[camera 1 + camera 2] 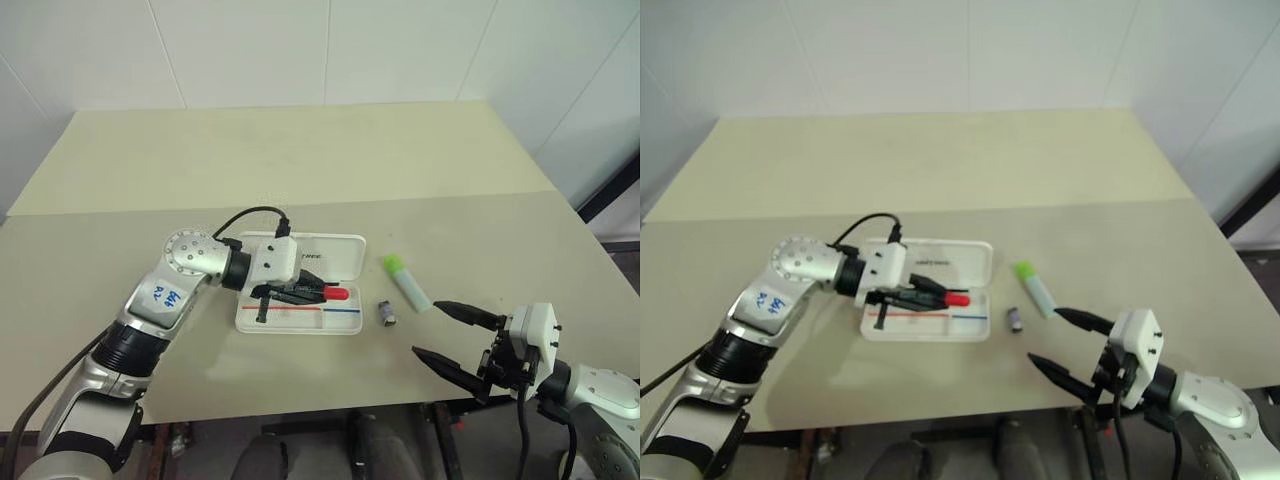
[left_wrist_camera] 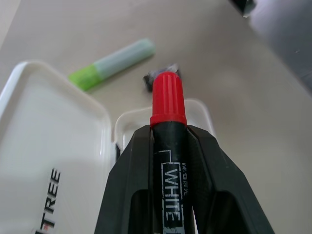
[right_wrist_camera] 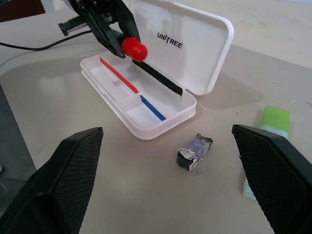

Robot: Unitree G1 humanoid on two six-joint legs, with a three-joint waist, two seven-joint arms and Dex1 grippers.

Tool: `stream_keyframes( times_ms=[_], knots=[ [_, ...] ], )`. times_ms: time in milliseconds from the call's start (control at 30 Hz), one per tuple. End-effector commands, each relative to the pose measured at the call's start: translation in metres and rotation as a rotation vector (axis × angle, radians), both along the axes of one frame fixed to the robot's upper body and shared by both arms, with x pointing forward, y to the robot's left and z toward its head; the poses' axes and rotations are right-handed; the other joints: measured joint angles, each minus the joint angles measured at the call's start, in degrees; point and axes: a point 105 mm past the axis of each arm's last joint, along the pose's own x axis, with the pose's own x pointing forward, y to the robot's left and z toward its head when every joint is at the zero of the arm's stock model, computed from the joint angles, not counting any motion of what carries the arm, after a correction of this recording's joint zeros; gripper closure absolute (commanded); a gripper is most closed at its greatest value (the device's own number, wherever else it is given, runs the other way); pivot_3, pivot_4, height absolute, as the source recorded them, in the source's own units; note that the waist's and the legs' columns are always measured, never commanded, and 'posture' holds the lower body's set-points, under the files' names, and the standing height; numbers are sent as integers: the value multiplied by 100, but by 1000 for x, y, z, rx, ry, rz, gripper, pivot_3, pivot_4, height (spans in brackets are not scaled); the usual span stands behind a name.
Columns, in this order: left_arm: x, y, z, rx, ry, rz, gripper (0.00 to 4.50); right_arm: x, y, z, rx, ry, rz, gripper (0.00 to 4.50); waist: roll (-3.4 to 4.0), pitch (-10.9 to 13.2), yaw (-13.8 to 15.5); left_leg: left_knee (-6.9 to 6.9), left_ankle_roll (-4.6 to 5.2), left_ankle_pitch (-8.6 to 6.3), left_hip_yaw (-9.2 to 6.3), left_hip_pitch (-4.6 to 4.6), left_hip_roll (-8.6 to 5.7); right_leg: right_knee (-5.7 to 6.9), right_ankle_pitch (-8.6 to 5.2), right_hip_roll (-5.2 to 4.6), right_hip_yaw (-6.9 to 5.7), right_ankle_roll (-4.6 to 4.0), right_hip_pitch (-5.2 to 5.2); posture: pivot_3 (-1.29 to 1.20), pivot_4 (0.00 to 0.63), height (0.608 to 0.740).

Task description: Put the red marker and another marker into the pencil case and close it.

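Jaws of the left gripper (image 1: 300, 292) clamp the red marker (image 1: 333, 293) over the pencil case (image 1: 345, 322); right gripper (image 1: 447, 333) agape.

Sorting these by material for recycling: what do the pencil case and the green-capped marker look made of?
The pencil case looks like hard glossy white plastic: smooth moulded shell, rounded corners. The green-capped marker seems plastic too, with an opaque lime cap and a pale, slightly translucent body.

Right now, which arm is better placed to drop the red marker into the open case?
Left. Its tool is shut on the red marker, hanging over the open pencil case. The right tool stands open beyond the green marker.
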Motion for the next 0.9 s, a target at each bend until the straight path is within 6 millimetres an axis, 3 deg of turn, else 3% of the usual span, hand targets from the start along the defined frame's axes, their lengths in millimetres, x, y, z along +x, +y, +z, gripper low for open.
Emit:
stream_keyframes(
  times_ms=[33, 133, 533, 900],
  knots=[
    [8, -1, 2, 7, -67, 30, 3916, -2, 3, 10, 4, -47, 11, 0, 0, 0, 0, 0, 0, 0, 0, 0, 1, 0, 0, 1, 0, 0, 0, 0, 150, 740],
    [17, 1, -1, 29, -107, 67, 3916, -2, 3, 9, 4, -45, 9, 0, 0, 0, 4, 0, 1, 0, -1, 0, 1, 1, 1, 2, 0, 1, 0, 0, 150, 740],
    [17, -2, -2, 20, -127, 57, 3916, -1, 3, 8, 3, -42, 10, 0, 0, 0, 2, 0, 1, 0, -1, 0, 2, 5, 1, 2, 0, 2, 0, 0, 150, 740],
    [15, -11, 1, 5, -143, 40, 214, 0, 3, 7, -1, -45, 4, 0, 0, 0, 3, 0, 2, 0, -1, 1, 2, 7, 1, 2, 0, 3, 0, 0, 150, 740]
  ],
)
